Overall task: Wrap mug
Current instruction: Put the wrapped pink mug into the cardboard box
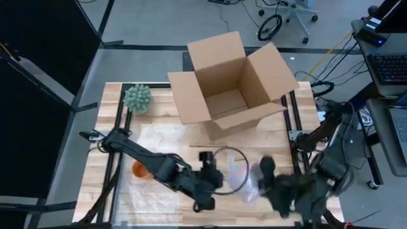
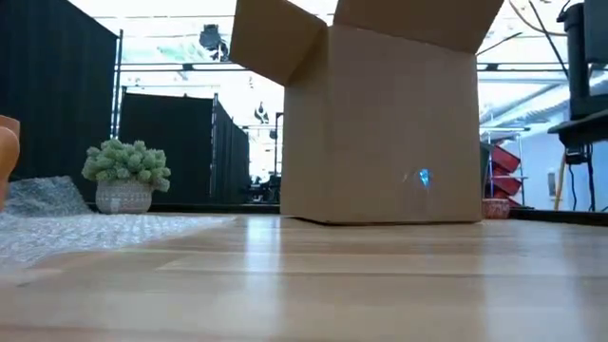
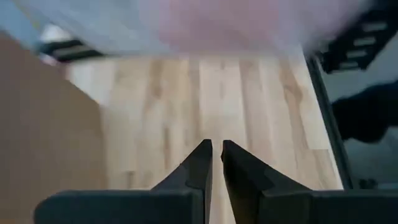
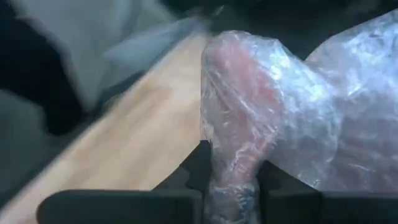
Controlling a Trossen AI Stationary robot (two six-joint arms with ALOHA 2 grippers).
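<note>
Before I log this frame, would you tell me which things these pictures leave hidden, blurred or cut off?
- Mug: the right gripper is shut on a bubble wrap bundle; the pinkish shape inside is too veiled to identify, right wrist view.
- Left gripper: shut; anything thin it pinches is not visible, left wrist view. The blurred pale mass ahead is unreadable.
- Orange object: partly covered by the left arm, high view; cut off at the edge, low view.
- Cardboard box: top cropped, low view.

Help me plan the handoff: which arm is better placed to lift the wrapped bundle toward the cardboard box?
Right. The right gripper is shut on the bubble-wrapped bundle, so it can likely carry it to the cardboard box. The left gripper is shut and empty over bare table.
</note>
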